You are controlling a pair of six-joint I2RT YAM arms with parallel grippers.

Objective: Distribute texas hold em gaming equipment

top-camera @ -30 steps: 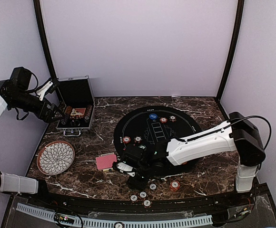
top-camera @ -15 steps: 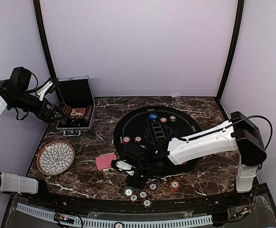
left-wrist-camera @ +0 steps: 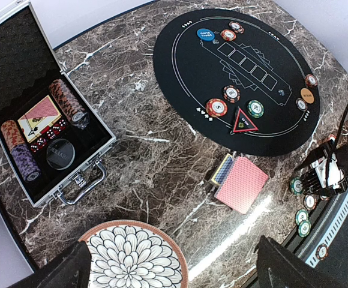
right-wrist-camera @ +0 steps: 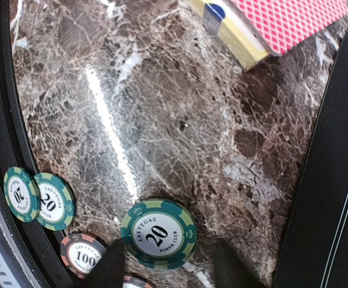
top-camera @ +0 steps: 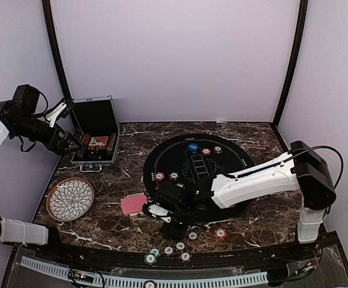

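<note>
At the bench's (top-camera: 117,225) near edge a cluster of chips (top-camera: 168,249) lies along the black rim. From above they are only pale dots. The right wrist view reads a pair of 20s (right-wrist-camera: 54,201) overlapping there, and a 100 chip (right-wrist-camera: 83,254) beside them, next to one more chip cut off by the frame's bottom. Just beyond, the right fingers (right-wrist-camera: 111,265) show only as two dark blurs low in their own view. They stand apart on either side of a green 20 chip (right-wrist-camera: 158,234) lying flat on the marble. One blur sits at its edge and the other stands clear, and contact cannot be told. From above, the right arm's dark wrist hides that chip. A lone red chip (top-camera: 221,233) lies to the right, just off the mat (top-camera: 234,159). The red-backed deck (left-wrist-camera: 240,182) lies left of the fingers, just off the mat's near-left edge, and the right wrist frame cuts off most of it. Farther left is the plate (top-camera: 70,198), its lower part cut off in the left wrist view. On the mat's near-left part lie the red triangle (left-wrist-camera: 244,122), a green chip (left-wrist-camera: 256,108) just beside it, and two red chips (left-wrist-camera: 216,107). The right arm crosses this area in the top view and covers the triangle. An orange disc (left-wrist-camera: 307,95) sits at the mat's right side and a blue disc (left-wrist-camera: 204,35) at its far side. At far left the case (top-camera: 96,138) stands open, holding chip stacks (left-wrist-camera: 66,99), a card, and small red pieces too small to make out. The left fingers (left-wrist-camera: 66,276) are blurred dark wedges in the corners of their view, spread wide and holding nothing, beside the case.
</note>
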